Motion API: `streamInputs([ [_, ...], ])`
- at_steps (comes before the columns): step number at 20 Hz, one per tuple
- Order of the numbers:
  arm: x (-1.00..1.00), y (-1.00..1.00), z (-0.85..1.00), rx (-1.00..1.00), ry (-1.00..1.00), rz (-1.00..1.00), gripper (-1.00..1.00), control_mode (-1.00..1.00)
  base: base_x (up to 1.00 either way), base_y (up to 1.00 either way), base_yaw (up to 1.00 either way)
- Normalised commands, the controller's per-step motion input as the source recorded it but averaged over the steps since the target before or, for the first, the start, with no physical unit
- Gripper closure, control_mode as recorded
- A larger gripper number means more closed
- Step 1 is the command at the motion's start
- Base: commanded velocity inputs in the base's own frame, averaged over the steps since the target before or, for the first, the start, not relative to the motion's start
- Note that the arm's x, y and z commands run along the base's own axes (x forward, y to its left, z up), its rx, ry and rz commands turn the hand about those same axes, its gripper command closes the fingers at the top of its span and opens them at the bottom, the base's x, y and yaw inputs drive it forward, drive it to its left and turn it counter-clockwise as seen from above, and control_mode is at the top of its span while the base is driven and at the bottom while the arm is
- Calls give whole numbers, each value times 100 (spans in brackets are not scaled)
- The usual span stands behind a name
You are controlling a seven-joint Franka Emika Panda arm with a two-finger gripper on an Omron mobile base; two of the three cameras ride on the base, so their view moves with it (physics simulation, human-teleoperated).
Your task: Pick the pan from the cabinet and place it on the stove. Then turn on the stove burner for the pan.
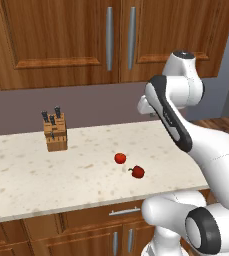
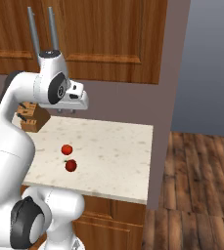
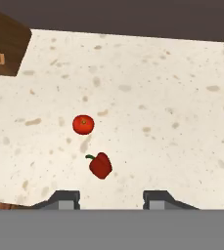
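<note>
The cabinet (image 1: 61, 35) hangs above the counter with both doors shut, and its two grey bar handles (image 1: 109, 37) stand side by side; it also shows at the top of the right base view (image 2: 108, 39). The pan is hidden. The stove is out of view. My gripper (image 3: 111, 200) points down over the speckled counter (image 3: 172, 97), well below the cabinet doors. Its two fingertips (image 3: 64, 199) stand apart with nothing between them. In the right base view the hand (image 2: 67, 110) hovers above the counter's back part.
A tomato (image 3: 83, 124) and a red pepper (image 3: 100, 165) lie on the counter just ahead of the fingers. A wooden knife block (image 1: 55, 131) stands at the back left. The counter ends at its right edge (image 2: 150, 161), with wooden floor (image 2: 196, 185) beyond.
</note>
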Motion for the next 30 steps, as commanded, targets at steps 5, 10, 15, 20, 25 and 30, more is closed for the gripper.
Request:
streamInputs([
  [5,-4,1,0,0,0,0,-100,-100,0,0,0],
  [10,-21,0,1,-1,-12,0,-100,-100,0,0,0],
  [15,-38,-5,9,-2,-22,0,-100,-100,0,0,0],
  [20,-45,-6,29,0,-28,0,-100,-100,0,0,0],
  [25,-33,5,52,0,-34,0,-100,-100,0,0,0],
  [30,-23,12,55,0,-31,-2,-100,-100,0,0,0],
])
